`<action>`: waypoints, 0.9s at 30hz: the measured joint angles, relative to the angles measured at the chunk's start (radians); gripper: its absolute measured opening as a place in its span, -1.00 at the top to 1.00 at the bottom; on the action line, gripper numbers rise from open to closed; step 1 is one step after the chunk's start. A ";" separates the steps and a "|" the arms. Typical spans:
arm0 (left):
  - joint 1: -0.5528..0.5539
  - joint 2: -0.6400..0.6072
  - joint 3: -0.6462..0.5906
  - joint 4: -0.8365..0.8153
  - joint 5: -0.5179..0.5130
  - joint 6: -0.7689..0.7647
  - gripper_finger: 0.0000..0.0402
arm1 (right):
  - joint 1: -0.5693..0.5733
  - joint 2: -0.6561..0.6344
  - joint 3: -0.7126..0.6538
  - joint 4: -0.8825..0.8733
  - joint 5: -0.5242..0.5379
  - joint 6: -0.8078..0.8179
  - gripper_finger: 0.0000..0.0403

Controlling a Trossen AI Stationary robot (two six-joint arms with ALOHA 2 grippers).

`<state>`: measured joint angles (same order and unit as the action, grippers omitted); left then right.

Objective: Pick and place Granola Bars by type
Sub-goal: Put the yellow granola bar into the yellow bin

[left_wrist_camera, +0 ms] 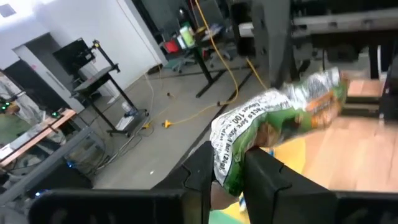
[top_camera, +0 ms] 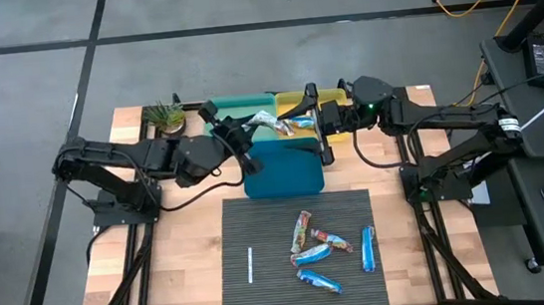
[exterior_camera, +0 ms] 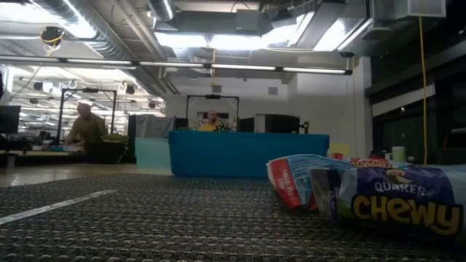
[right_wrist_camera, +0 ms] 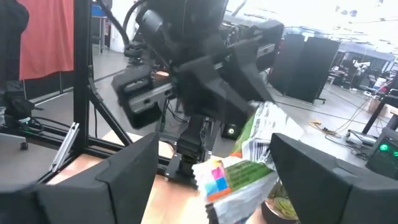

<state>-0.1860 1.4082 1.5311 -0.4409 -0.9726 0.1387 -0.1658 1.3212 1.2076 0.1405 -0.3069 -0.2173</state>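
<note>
A green multicoloured granola bar (top_camera: 274,121) hangs in the air over the teal box (top_camera: 284,168) and the bins at the table's far side. My left gripper (top_camera: 250,127) is shut on it. My right gripper (top_camera: 315,121) faces it from the right and is open. Its two fingers stand on either side of the bar's free end (right_wrist_camera: 233,177) without touching it. Several more granola bars (top_camera: 324,251), mostly blue, lie on the dark mat (top_camera: 259,224) near the front. Two of them show close up in the low view (exterior_camera: 397,200). My left gripper pinches one end of the green bar's wrapper (left_wrist_camera: 229,163) between its two fingers. The fingers come about level from the table's left. The bar sticks out past them toward the right gripper, lifted clear of everything, with its far end (left_wrist_camera: 314,96) free.
A green bin (top_camera: 239,106) and a yellow bin (top_camera: 297,99) stand behind the teal box. A small plant (top_camera: 164,116) sits at the far left. A thin white stick (top_camera: 250,265) lies on the mat's left part. People sit at desks beyond the table (exterior_camera: 86,124).
</note>
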 joint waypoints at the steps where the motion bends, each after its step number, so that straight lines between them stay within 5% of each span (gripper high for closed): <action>1: 0.000 0.000 0.000 0.008 0.000 0.004 0.71 | 0.000 0.000 0.000 0.000 0.000 0.000 -0.54; 15: -0.040 0.000 0.000 0.116 -0.006 0.078 0.71 | 0.000 0.000 0.000 -0.001 0.060 -0.050 -0.15; 27: -0.070 -0.001 0.000 0.137 -0.017 0.101 0.71 | -0.019 0.000 0.000 -0.019 0.133 -0.053 -0.19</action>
<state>-0.2560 1.4075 1.5314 -0.3042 -0.9895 0.2394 -0.1848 1.3216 1.2076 0.1212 -0.1738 -0.2703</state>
